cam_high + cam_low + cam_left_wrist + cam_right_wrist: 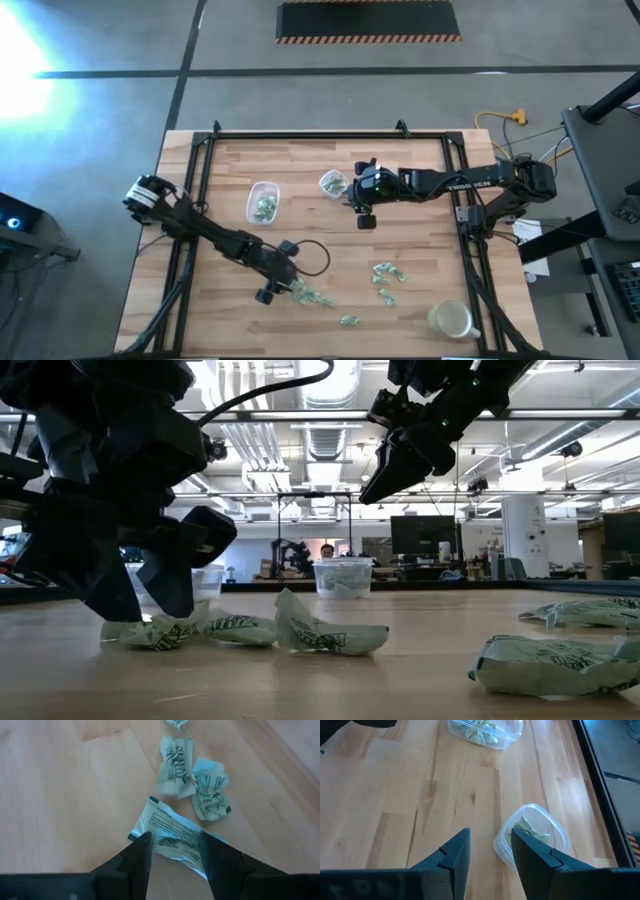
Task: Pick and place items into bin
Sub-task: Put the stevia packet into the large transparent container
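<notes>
Nearest the front edge of the wooden table (420,200), a lone wrapped piece (349,320) lies beside a pale cup (452,320) at the front right corner. Just behind, the left gripper (283,287) is down at the tabletop over a cluster of wrapped pieces (315,296); its fingers (135,865) stand apart, straddling one flat green-and-white wrapper (172,837) that lies between them without being clamped, while two crumpled ones (192,777) lie just beyond it. In the low view the same gripper's dark body is above the wood with wrappers (250,630) spread beside it. To the right of that cluster, a second group of pieces (387,280) lies loose in the middle right of the table. Farther back, the right gripper (356,196) hovers above the table next to a small clear container (333,183) already holding green wrappers; its fingers (452,857) are apart and hold nothing, with the container's rim (555,820) just ahead of them. A second clear container (263,202), also with wrappers inside, stands near it to the left.
</notes>
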`<state>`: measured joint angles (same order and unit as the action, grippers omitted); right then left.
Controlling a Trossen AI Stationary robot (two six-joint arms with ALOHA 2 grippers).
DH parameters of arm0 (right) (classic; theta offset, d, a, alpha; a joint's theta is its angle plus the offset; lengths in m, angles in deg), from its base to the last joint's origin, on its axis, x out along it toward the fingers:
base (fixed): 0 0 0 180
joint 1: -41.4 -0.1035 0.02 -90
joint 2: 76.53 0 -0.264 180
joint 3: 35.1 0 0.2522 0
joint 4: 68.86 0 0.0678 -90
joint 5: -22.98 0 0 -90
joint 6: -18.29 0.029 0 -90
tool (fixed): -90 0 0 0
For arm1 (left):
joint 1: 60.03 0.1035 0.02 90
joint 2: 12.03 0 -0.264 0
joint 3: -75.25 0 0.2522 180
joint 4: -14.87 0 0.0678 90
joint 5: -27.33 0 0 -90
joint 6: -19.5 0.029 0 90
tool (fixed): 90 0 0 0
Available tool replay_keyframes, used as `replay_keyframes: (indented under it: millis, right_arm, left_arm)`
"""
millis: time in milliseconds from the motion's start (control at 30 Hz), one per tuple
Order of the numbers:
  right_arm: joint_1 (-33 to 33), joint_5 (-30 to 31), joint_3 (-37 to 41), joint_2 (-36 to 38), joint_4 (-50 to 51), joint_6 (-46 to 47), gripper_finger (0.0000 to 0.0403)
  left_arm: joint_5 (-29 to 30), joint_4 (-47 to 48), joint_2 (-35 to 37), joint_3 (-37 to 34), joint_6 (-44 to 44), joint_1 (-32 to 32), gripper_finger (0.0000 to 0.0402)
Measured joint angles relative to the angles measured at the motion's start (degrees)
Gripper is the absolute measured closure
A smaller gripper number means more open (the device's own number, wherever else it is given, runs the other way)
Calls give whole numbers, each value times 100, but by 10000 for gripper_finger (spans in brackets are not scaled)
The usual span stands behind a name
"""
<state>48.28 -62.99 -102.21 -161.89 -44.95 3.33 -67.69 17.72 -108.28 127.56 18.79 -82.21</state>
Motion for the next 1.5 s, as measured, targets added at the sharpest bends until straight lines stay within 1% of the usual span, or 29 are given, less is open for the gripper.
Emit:
replay_keyframes:
  millis: [267,367,467,600,700,800,867,967,1100,1200,1300,1500]
  right_arm:
    - [0,0,0,0,-2,0,274]
    - [0,0,0,0,0,0,276]
    - [0,0,0,0,-1,0,274]
    - [0,0,0,0,0,0,274]
    - [0,0,0,0,0,0,277]
    - [0,0,0,0,-2,0,279]
    - [0,0,0,0,0,-1,280]
    - [0,0,0,0,-1,0,280]
    - [0,0,0,0,-2,-2,282]
    - [2,0,0,0,-1,-2,282]
    - [1,0,0,0,-2,-2,280]
    - [1,0,0,0,-2,-2,285]
  left_arm:
    - [0,-10,-64,11,0,25,254]
    - [3,1,-61,2,1,30,263]
    - [10,26,-61,-7,4,38,284]
    - [3,53,-57,0,15,44,326]
    - [-26,78,-43,11,258,42,358]
    - [-5,122,-4,20,308,42,385]
    - [42,157,62,22,432,44,397]
    - [203,202,185,13,463,45,398]
    - [720,203,467,13,470,46,397]
    - [1215,398,726,13,463,46,396]
    - [1931,713,1058,11,421,42,396]
    - [3556,1394,1655,-100,256,42,396]
